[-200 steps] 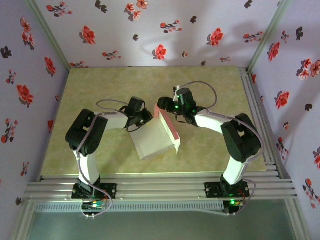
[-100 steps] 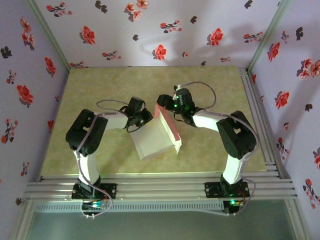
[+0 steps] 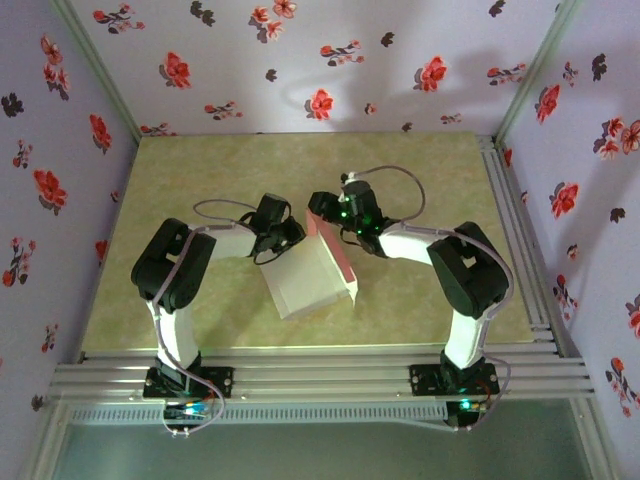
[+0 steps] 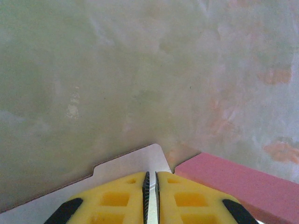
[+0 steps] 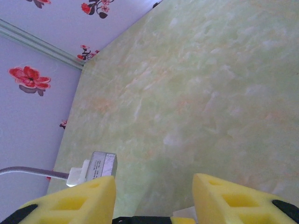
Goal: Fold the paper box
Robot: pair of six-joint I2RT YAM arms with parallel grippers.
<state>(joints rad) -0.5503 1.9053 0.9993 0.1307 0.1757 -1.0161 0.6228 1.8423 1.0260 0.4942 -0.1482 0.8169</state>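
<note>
One box [image 3: 305, 282] lies near the middle of the table [image 3: 200, 180], between the two arms. Its pale face is up, and one pink panel [image 3: 338, 252] stands up along its right edge. The left hand [image 3: 271, 248] is at the box's far left corner. Seen from its wrist, its two yellow fingers [image 4: 117, 200] are slightly apart over the thin pale card edge, beside a notched tab. The right hand [image 3: 322, 214] sits at the far end of the pink panel. Seen from its wrist, its two yellow fingers [image 5: 74, 200] stand apart with bare table between them — no card is visibly gripped. One silver plug [image 5: 101, 164] on a grey cable shows just past one finger.
</note>
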